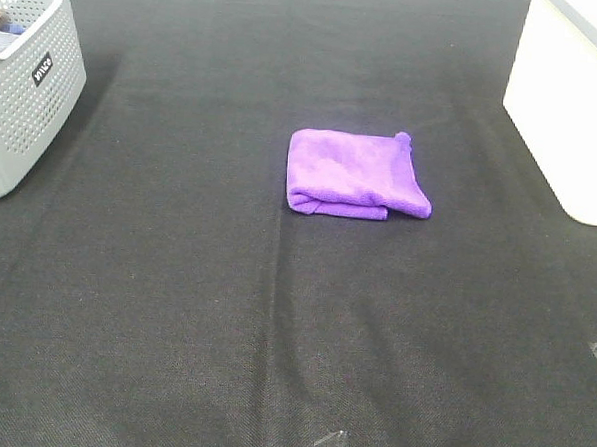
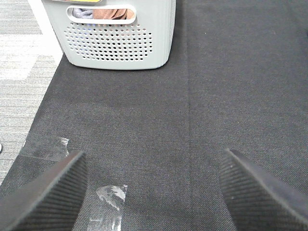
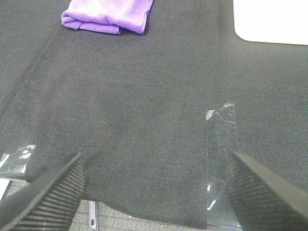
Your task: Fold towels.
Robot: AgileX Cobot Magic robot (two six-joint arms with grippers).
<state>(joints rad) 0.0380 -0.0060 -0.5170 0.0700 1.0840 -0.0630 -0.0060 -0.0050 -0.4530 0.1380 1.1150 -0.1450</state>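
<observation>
The bright purple towel (image 1: pixel 356 174) lies folded into a small rectangle on the black cloth, a little right of the table's middle. It also shows in the right wrist view (image 3: pixel 108 14), far ahead of the fingers. My left gripper (image 2: pixel 154 192) is open and empty, high over the black cloth near the front left edge. My right gripper (image 3: pixel 156 192) is open and empty over the front right edge. Neither gripper shows in the exterior high view.
A grey perforated basket (image 1: pixel 26 79) holding cloths stands at the back left, also in the left wrist view (image 2: pixel 118 36). A white bin (image 1: pixel 575 108) stands at the back right. Clear tape strips (image 3: pixel 221 139) hold the black cloth (image 1: pixel 174 307) at its front edge.
</observation>
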